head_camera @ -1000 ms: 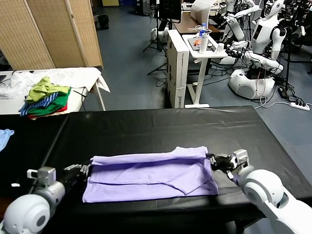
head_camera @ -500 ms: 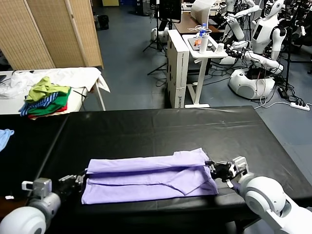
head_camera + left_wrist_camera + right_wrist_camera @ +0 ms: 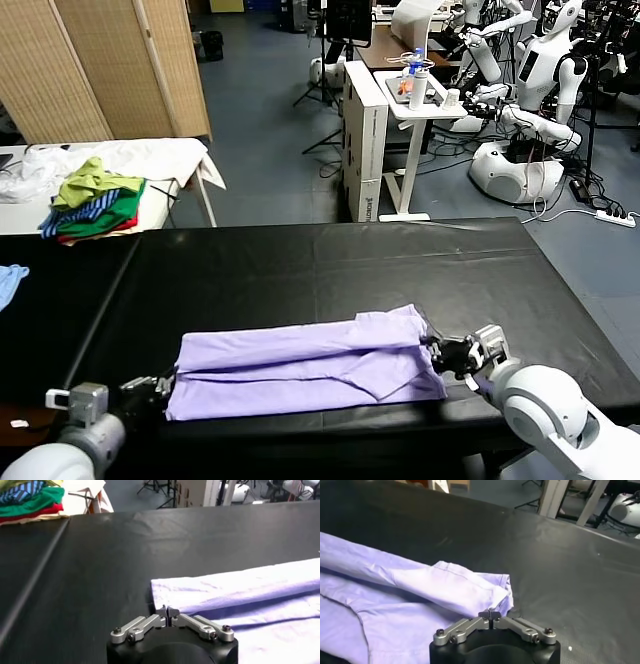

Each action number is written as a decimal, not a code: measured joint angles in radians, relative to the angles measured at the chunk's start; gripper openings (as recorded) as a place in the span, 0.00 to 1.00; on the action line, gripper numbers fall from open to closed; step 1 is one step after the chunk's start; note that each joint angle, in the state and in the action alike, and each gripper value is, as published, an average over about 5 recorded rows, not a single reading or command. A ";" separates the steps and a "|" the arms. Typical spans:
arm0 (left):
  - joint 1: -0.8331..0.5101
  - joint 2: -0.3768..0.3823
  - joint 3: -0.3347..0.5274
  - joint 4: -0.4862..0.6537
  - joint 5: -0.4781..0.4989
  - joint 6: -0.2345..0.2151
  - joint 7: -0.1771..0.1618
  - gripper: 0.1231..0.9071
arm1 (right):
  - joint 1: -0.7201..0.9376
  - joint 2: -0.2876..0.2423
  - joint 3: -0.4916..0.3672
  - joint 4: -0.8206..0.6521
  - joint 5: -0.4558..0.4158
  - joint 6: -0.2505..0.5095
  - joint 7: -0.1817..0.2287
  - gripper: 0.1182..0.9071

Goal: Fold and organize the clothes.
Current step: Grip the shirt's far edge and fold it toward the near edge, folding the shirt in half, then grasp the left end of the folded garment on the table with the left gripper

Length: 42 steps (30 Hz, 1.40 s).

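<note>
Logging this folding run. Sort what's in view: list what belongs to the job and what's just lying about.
Job:
lavender T-shirt
left end effector, shut at the shirt's edge
right end effector, shut at the opposite edge

Lying about:
pile of garments
light blue cloth

T-shirt [image 3: 305, 367] lies flat on surface [image 3: 330, 262] btwn both tools. Left tool [image 3: 168, 385] at one end, right tool [image 3: 432, 348] at other.

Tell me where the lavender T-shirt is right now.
In the head view the lavender T-shirt lies folded lengthwise along the near edge of the black table, stretched between the left gripper and the right gripper.
</note>
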 joint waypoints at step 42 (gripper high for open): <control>-0.193 -0.108 -0.016 0.060 -0.083 -0.004 -0.013 1.00 | 0.162 0.188 -0.008 -0.162 0.045 0.073 0.077 1.00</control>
